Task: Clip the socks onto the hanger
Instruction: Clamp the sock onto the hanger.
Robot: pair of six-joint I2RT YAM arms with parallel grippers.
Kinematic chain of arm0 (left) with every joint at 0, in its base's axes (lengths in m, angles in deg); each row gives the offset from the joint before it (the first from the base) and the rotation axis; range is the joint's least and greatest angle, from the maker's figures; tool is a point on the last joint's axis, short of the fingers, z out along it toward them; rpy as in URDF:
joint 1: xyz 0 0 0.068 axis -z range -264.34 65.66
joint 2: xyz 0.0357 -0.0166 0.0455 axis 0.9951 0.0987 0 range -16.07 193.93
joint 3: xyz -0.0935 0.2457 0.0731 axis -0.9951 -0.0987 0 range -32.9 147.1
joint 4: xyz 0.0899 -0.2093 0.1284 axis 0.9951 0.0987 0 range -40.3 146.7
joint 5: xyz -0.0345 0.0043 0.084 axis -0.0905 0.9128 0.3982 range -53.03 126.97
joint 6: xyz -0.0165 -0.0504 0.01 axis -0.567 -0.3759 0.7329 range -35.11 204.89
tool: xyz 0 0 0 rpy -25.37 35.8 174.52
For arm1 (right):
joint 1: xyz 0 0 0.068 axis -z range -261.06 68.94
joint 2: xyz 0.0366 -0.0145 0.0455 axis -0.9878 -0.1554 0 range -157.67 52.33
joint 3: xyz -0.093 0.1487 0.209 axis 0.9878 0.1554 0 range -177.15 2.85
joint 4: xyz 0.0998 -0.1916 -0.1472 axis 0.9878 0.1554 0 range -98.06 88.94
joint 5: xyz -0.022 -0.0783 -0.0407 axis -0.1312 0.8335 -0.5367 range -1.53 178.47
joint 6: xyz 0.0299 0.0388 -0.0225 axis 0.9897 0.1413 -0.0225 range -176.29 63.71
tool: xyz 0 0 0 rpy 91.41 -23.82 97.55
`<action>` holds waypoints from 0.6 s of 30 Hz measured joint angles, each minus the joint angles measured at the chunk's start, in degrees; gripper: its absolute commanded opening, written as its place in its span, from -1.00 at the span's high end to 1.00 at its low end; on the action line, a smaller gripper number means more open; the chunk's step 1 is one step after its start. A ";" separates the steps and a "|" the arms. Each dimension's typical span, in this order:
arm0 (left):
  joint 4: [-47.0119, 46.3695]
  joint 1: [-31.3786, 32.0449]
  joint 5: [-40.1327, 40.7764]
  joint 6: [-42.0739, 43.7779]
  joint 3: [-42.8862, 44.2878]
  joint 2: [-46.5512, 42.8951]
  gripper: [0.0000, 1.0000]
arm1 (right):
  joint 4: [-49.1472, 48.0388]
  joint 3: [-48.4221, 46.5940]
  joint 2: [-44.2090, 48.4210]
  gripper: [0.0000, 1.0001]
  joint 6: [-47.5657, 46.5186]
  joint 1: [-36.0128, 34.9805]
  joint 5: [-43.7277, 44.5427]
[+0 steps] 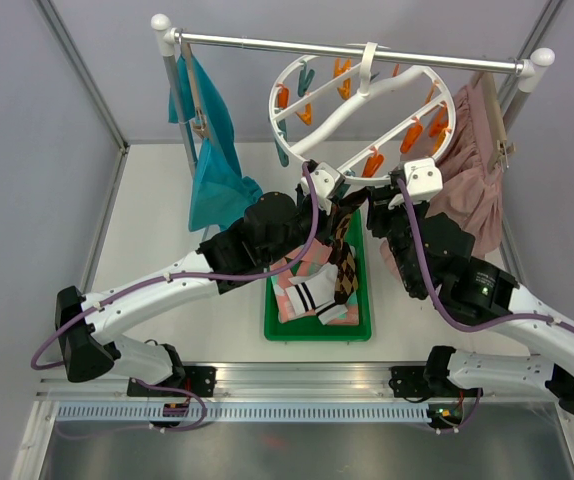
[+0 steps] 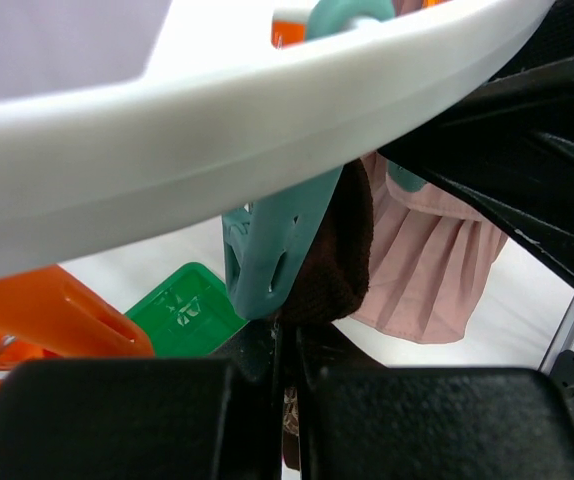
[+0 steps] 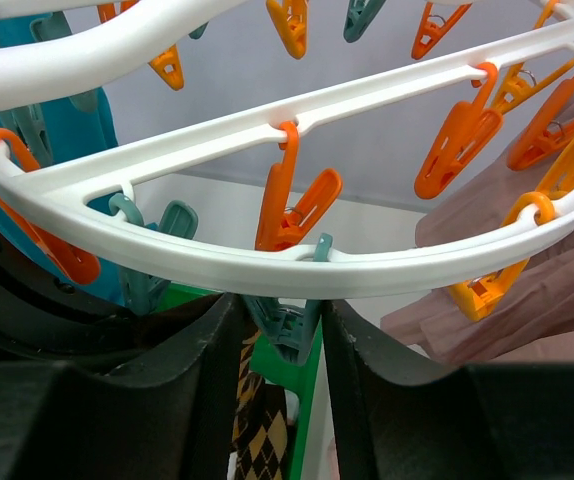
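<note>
Both arms reach up and inward to the near rim of the hanger (image 2: pixel 217 130). The upturned left gripper (image 2: pixel 287 350) is clamped on an argyle sock (image 2: pixel 337 250), whose dark cuff rises just above its fingertips beside a teal clip (image 3: pixel 285 325). The right gripper (image 3: pixel 282 340) squeezes that clip. More socks (image 1: pixel 307 285) lie in the green bin (image 1: pixel 317 330) below.

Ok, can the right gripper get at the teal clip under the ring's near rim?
Likely yes: the teal clip sits between the right gripper's fingers, nothing in the way; whether they're squeezing it is unclear.
</note>
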 measured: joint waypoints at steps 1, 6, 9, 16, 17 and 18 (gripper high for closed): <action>0.00 0.00 0.00 0.00 0.00 0.00 0.95 | -0.04 0.00 -0.07 0.24 0.00 0.00 0.09; -0.02 0.00 0.00 0.00 0.00 0.00 0.95 | -0.33 0.00 -0.11 0.40 0.07 0.00 0.17; -0.02 0.00 0.00 0.00 0.00 0.00 0.95 | -0.37 0.00 -0.13 0.52 0.11 0.00 0.24; -0.31 0.00 0.02 -0.02 -0.87 -0.04 0.95 | -0.26 -0.02 -0.20 0.90 1.11 0.00 0.33; -0.31 0.00 0.02 -0.02 -1.18 -0.04 0.95 | -0.24 -0.04 -0.24 0.92 1.18 0.00 0.35; -0.28 0.00 0.02 -0.02 -1.57 -0.04 0.95 | -0.22 -0.13 -0.31 0.94 1.46 0.00 0.52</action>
